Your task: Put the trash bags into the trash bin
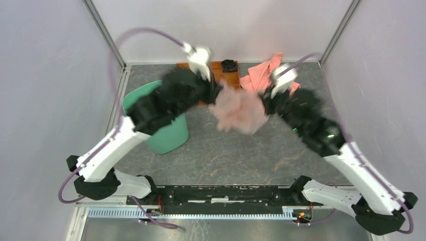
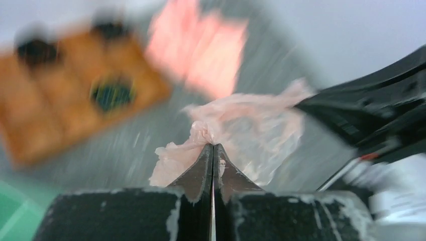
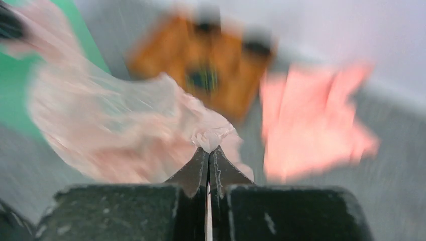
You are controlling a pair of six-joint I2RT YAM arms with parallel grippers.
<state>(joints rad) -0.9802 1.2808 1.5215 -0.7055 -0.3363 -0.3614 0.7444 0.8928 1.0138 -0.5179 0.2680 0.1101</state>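
A thin, translucent pale pink trash bag (image 1: 239, 109) hangs stretched between my two grippers above the middle of the table. My left gripper (image 1: 217, 94) is shut on its left edge; in the left wrist view the film (image 2: 236, 133) bunches at the tips of the left gripper (image 2: 213, 146). My right gripper (image 1: 263, 100) is shut on the right edge, and the bag (image 3: 115, 130) spreads leftward from the right gripper (image 3: 209, 149). The mint-green trash bin (image 1: 166, 134) stands at the left, partly under my left arm. All views are motion-blurred.
An orange compartmented tray (image 1: 224, 69) lies at the back wall, with a salmon-pink cloth towel (image 1: 261, 74) beside it on the right. Enclosure walls and metal posts border the grey tabletop (image 1: 226, 155).
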